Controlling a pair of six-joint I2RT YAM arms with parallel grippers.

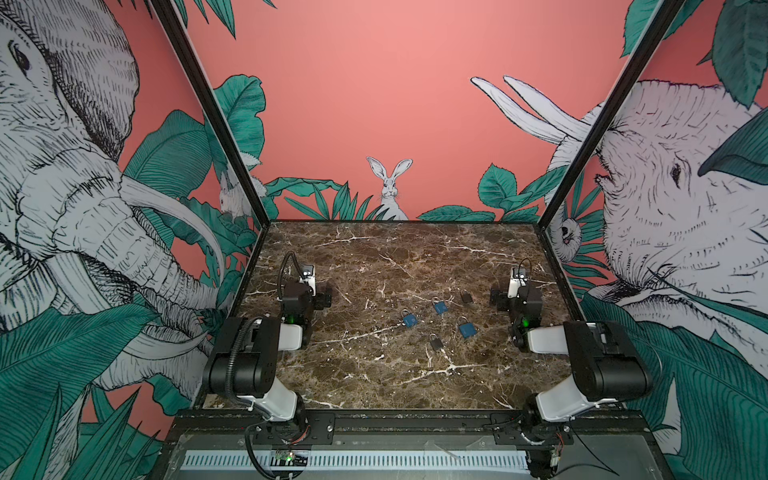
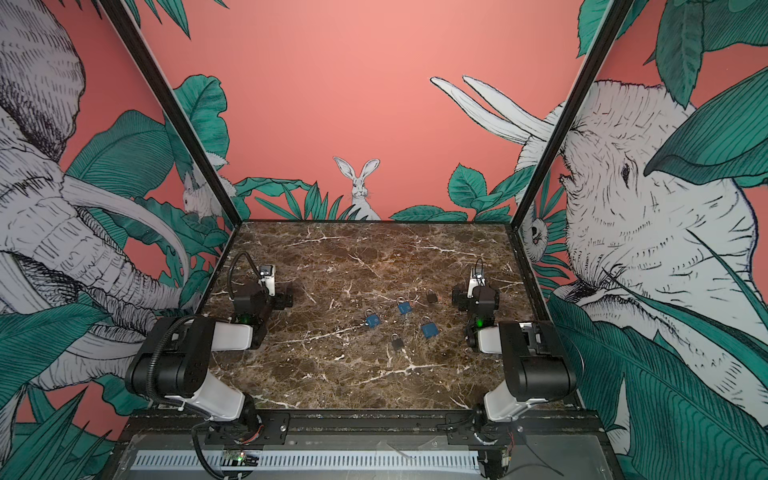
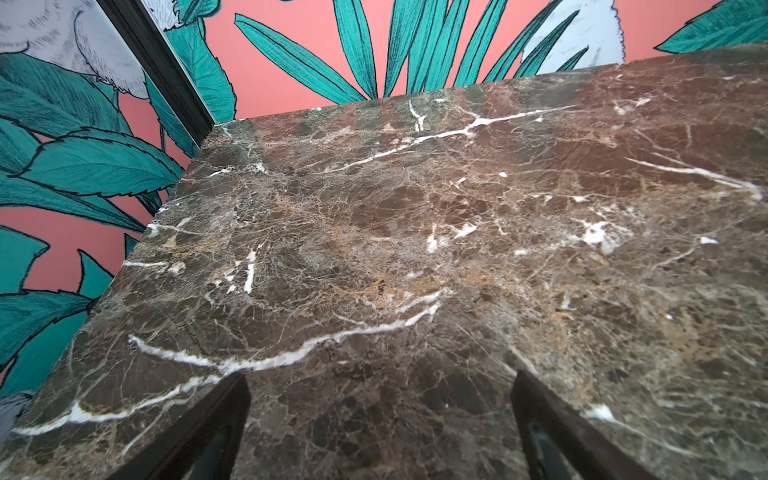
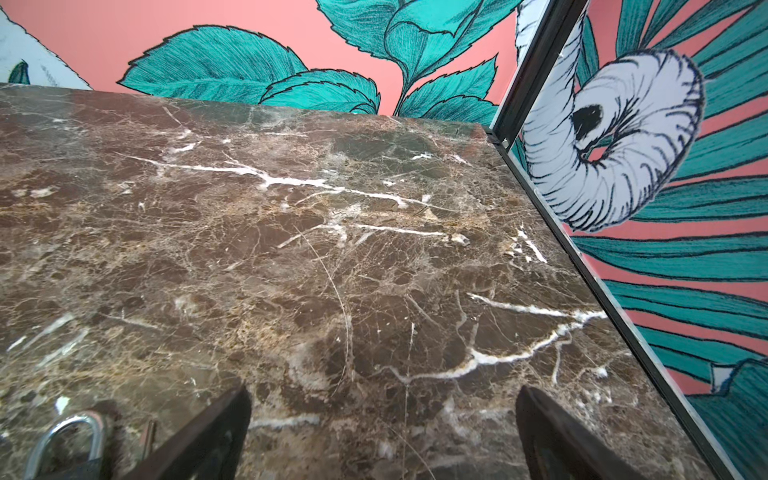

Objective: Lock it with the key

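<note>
My left hand (image 3: 380, 440) and right hand (image 4: 382, 444) both stand wide and empty, each a pair of flat dark fingers (image 3: 199, 440) spread above the glossy, brown, white-veined, marble-patterned desk (image 1: 374, 257). Five small padlocks with boxy bodies and rounded steel shackles lie flat between the arms, closer to the right one. Three blue padlocks (image 1: 440, 307) form a loose triangle. The near black padlock (image 1: 436, 343) lies on their near side, and the far black padlock (image 1: 466, 296) (image 4: 96, 438) lies just beside my right hand, its shiny shackle showing in the right wrist view.

Black arms (image 1: 249, 365) with white shells, ribbed cable (image 1: 232, 361), green lights (image 1: 292, 319).
</note>
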